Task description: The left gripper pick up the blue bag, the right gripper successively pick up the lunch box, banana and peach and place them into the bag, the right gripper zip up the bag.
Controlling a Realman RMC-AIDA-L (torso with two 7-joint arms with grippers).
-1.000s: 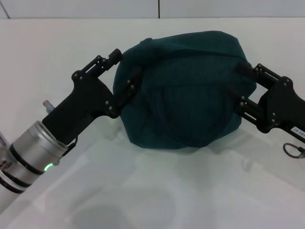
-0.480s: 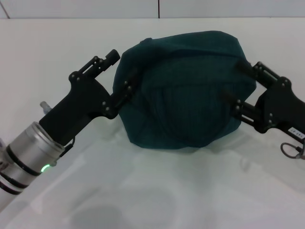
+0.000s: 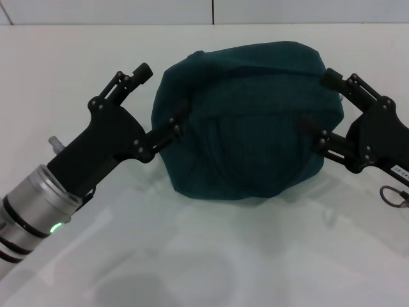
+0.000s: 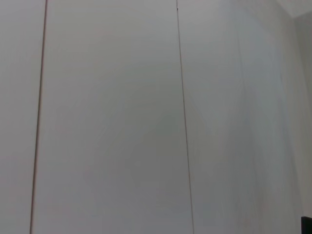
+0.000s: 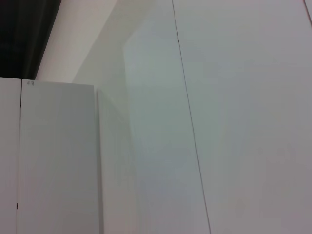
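1. At the left flank of the blue bag (image 3: 246,121), the left gripper (image 3: 160,105) with fingers spread: upper finger (image 3: 131,78) free in the air beside the cloth, lower finger (image 3: 167,131) above the fabric. No pinch on anything.
2. At the opposite flank, the right gripper (image 3: 323,109) likewise splayed, one finger (image 3: 339,83) by the upper edge of the bag, the other above its side; nothing clamped there either.
3. Between the two, the bag resting on the white tabletop (image 3: 204,256) as a closed rounded mound; lunch box, banana and peach nowhere visible, presumably inside.
4. Likely trouble: snagging. Soft loose cloth draped near the finger tips and linkage screws, so a withdrawal at a slant probably drags a fold along and topples or shifts the mound.
5. Second risk: a slump. Limp fabric, no stiff frame evident, weight inside unknown; lack of side support possibly lets the bag roll toward one arm.
6. Third: zip state unreadable from above, neither zipper nor ring pull in sight.
7. Materials: matte dark teal weave, wrinkled and domed; black angular metal fingers with screws; brushed silver cylindrical wrists; smooth pale tabletop with faint sheen.
8. Wrist views: blank white panels only.
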